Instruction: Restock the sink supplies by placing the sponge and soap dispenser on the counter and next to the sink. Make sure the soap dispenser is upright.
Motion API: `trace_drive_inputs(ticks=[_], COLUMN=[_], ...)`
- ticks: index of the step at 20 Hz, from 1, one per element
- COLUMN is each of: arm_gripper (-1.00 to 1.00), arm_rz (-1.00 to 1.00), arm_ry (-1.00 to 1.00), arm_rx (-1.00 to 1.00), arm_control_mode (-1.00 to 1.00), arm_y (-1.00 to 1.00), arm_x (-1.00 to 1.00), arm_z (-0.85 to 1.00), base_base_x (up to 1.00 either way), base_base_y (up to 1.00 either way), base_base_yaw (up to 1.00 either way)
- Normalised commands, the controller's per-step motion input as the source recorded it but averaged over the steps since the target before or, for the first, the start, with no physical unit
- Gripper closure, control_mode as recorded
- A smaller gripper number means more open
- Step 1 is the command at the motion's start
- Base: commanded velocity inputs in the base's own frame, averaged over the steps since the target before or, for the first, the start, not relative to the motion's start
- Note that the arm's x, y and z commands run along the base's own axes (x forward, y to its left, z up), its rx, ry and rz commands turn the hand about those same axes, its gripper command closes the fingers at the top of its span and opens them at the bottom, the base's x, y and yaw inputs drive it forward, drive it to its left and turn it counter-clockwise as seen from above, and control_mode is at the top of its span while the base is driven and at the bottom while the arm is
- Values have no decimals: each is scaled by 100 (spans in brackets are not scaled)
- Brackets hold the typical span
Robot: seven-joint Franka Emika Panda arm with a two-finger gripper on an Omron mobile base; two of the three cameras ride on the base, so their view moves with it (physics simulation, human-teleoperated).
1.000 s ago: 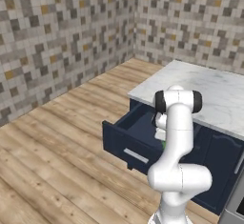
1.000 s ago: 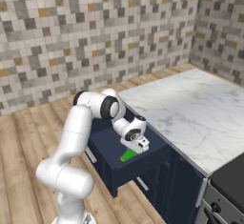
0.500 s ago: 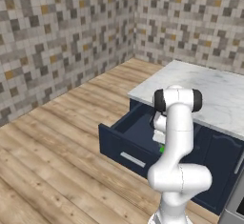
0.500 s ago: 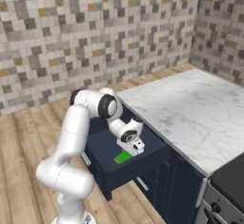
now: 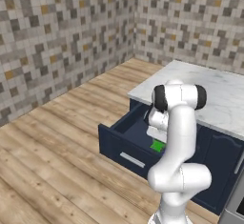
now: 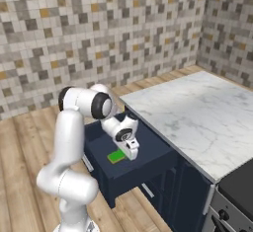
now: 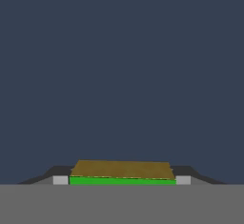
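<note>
The gripper (image 6: 132, 153) hangs down inside the pulled-out drawer (image 6: 148, 149), and its two fingertips (image 7: 60, 179) sit against either end of the sponge (image 7: 122, 173), closed on it: in the hand view the sponge spans the gap between the tips, its brown scouring face toward the camera over a green edge. In the right base view the green block lies just under the hand, low in the drawer, touching or barely off its navy floor; I cannot tell which. In the left base view the sponge (image 5: 157, 146) shows as a green patch beside the white arm.

Beyond the drawer front runs the white marble counter (image 6: 197, 112) over navy cabinets, with a black cooktop (image 6: 242, 179) at its near end. The sink and the soap dispenser are not visible here.

My reading is that the pick of the sponge is the step in hand, with both placements not yet done. The next move calls for a straight lift clear of the drawer walls, then a carry to the counter by the sink, likely with the base driving.

No brand, label or writing can be read anywhere.
</note>
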Motion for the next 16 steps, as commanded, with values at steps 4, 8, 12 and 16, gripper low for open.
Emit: trace_drive_inputs(ticks=[4, 8, 12, 16], arm_gripper=[100, 100, 100, 100], arm_rz=[-16, -14, -13, -13], arm_ry=[0, -4, -6, -7], arm_rx=[-6, -9, -8, -2], arm_control_mode=[-100, -100, -100, -100], arm_y=[0, 0, 0, 0], arm_x=[41, 2, -1, -52], arm_z=[100, 100, 100, 100], base_base_x=[0, 0, 0, 0], base_base_y=[0, 0, 0, 0], base_base_yaw=[0, 0, 0, 0])
